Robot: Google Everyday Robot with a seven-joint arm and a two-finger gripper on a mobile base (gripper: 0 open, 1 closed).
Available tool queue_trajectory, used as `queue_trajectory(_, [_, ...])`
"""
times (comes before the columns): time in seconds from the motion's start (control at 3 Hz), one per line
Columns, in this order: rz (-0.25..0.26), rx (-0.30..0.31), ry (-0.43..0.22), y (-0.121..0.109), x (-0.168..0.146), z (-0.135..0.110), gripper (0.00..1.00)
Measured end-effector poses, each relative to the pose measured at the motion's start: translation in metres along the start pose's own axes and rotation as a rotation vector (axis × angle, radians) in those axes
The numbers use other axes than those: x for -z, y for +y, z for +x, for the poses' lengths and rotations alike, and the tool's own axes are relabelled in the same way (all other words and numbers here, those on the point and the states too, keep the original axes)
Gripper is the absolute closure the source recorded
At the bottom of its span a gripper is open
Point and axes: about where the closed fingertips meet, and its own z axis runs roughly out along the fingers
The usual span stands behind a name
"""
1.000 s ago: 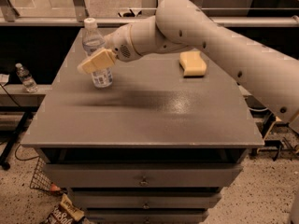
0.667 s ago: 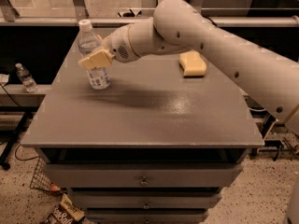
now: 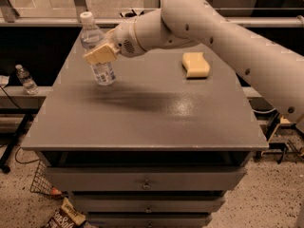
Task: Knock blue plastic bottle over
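The blue plastic bottle (image 3: pixel 97 51), clear with a white cap, stands at the far left of the grey table (image 3: pixel 156 122). It leans with its cap toward the left and back while its base rests on the tabletop. My gripper (image 3: pixel 98 54), with tan fingertips, is pressed against the bottle's middle from the right. It hides part of the label. The white arm reaches in from the right above the table.
A yellow sponge (image 3: pixel 195 64) lies at the back right of the table. A small clear bottle with a white cap (image 3: pixel 26 79) stands on a low ledge to the left of the table. Drawers are below the tabletop. A wire basket (image 3: pixel 45 182) and a snack bag (image 3: pixel 64 217) lie on the floor.
My gripper has stayed about in place against the bottle. The bottle's top has leaned a little further left while its base has shifted slightly.
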Motion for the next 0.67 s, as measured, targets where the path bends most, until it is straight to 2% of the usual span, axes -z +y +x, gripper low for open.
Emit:
queue_trajectory(0.33, [0.023,0.083,0.076,-0.007,0.024,-0.008,1.0])
queue_trajectory(0.67, [0.052,0.179,0.206,-0.015,0.051,-0.008,1.0])
